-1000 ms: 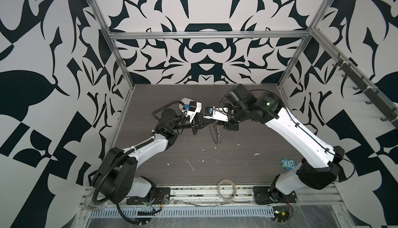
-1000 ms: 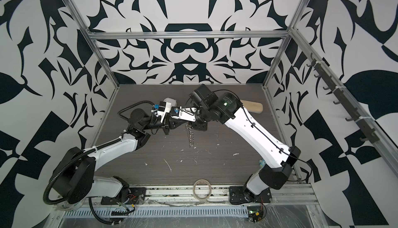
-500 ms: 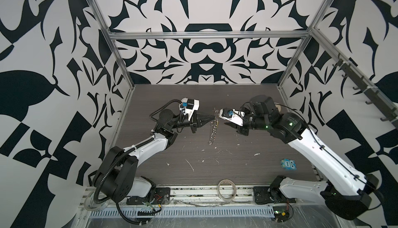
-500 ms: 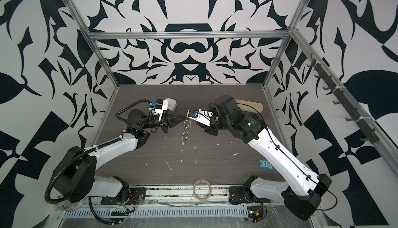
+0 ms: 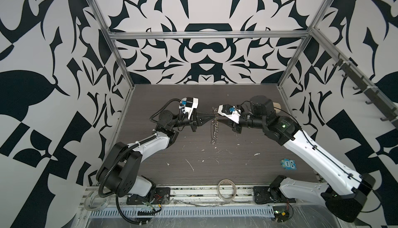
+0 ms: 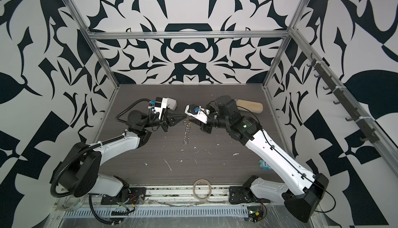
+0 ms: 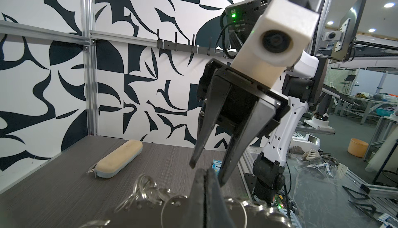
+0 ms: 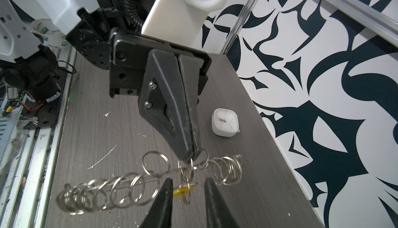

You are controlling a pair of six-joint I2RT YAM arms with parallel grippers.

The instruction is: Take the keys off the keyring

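- Held at the tips of the left gripper (image 8: 191, 155), the keyring (image 8: 186, 170) is a thin dark strip with many small silvery wire rings threaded side by side along its edge.
- The left gripper's two black fingers are pressed together and pinch one ring on that strip right at their points.
- In the right wrist view the strip runs both ways from the pinched ring. A long run of loosely overlapping rings goes off to one side of the tips. A shorter run on the other side ends in a tight bunch.
- In both top views the keyring (image 5: 213, 131) shows as one thin strand held out roughly level from the left gripper (image 5: 209, 118), mostly towards the front, with a short part to the back. Whether its lowest ring touches the surface cannot be told.
- The keys (image 8: 183, 191) are a small flat yellow plastic tag on a little silvery ring, just below the pinched ring. The rings crossing in front hide part of the tag.
- The right gripper (image 8: 188, 178) has its fingers spread, one tip on each side of the yellow tag, which sits in the gap between them. It cannot be told whether either finger touches the tag.
- The two grippers meet nearly tip to tip, with the keyring between them.
- In the left wrist view the rings lie blurred beside the shut fingers, and the right gripper (image 7: 207, 172) stands spread just beyond them.
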